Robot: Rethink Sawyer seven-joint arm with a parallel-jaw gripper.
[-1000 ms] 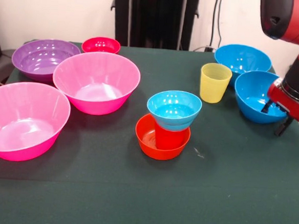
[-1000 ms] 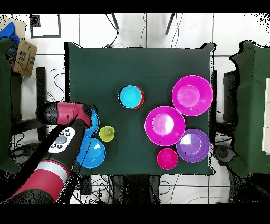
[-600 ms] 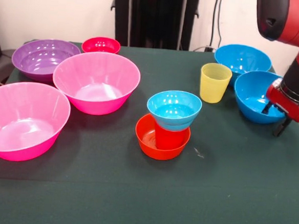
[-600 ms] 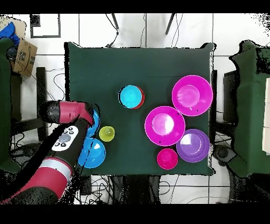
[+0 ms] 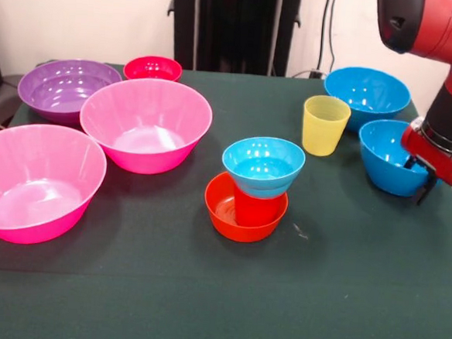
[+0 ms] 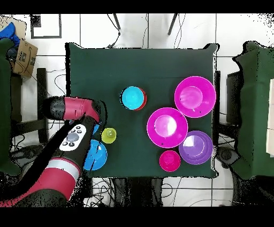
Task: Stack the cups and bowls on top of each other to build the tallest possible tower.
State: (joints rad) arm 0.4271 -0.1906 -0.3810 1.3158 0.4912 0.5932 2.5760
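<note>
My gripper [image 5: 417, 177] is at the right side of the table, shut on the right rim of a large blue bowl [image 5: 386, 157], one finger inside and one outside. In the overhead view the arm [image 6: 75, 136] covers the gripper and most of that bowl. The tower stands mid-table: a small orange bowl [image 5: 223, 212] holds a red cup [image 5: 256, 209], with a small light-blue bowl [image 5: 263, 164] on top. A yellow cup [image 5: 324, 124] stands upright between the tower and the blue bowls. A second large blue bowl [image 5: 367, 88] sits behind.
Two large pink bowls [image 5: 145, 121] [image 5: 35, 179] and a purple bowl [image 5: 65, 87] fill the left side. A small red bowl [image 5: 152, 67] sits at the far edge. The held bowl is close to the table's right edge.
The blue bowl in the gripper has shifted a little toward the near edge. The arm's upper part has swung left over the table. The tower and other pieces have not moved.
</note>
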